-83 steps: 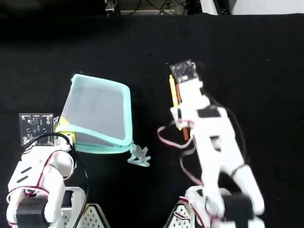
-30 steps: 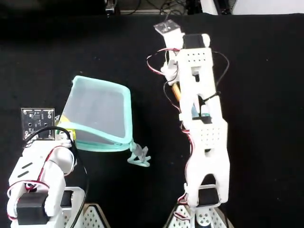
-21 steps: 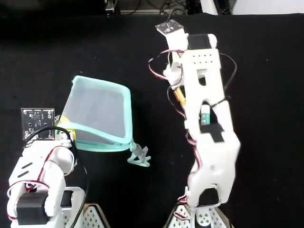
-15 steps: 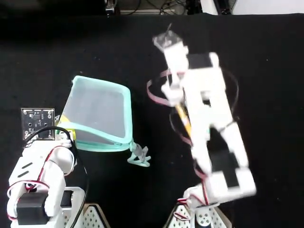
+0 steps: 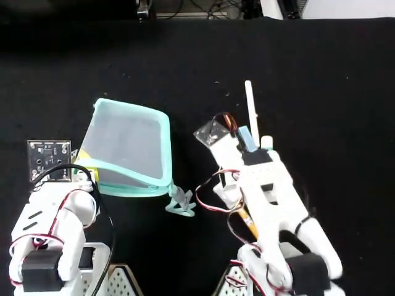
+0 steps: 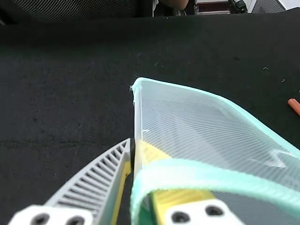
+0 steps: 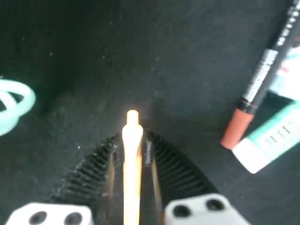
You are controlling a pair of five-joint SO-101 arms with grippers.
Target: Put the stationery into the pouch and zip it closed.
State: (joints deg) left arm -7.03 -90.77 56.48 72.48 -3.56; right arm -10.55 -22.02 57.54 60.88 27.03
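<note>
**Pouch pinched open on the left, yellow pen clamped on the right**

Left of centre on the black table [image 5: 321,61]: the teal mesh pouch [image 5: 126,145], held up at the rim, mouth gaping toward the arms' bases. Gripped at the mouth's corner by the left gripper [image 6: 133,180], jaws narrow on the teal rim. The white ribbed finger [image 6: 93,180] sits outside the mesh and the yellow finger [image 6: 161,199] inside. Seen through the mesh, inside the pouch: that yellow finger and pale netting; anything more, impossible to tell. At the pouch's near right corner, the teal pull loop [image 5: 181,203] of the zip, resting on the table just beside the fabric.

Right of the pouch and well apart from it: the right gripper [image 7: 132,140], jaws narrow and clamped on a yellow pen [image 7: 131,159]. The pen's tip pokes out past the fingertips, over bare cloth.

Outside the pouch, on the table beyond the right arm: a white pen [image 5: 251,110], a black pen [image 7: 255,91] with an orange-red end, and a white-and-teal eraser [image 7: 269,138]. Eraser just beside the black pen's coloured end; touching or not, cannot tell.
</note>
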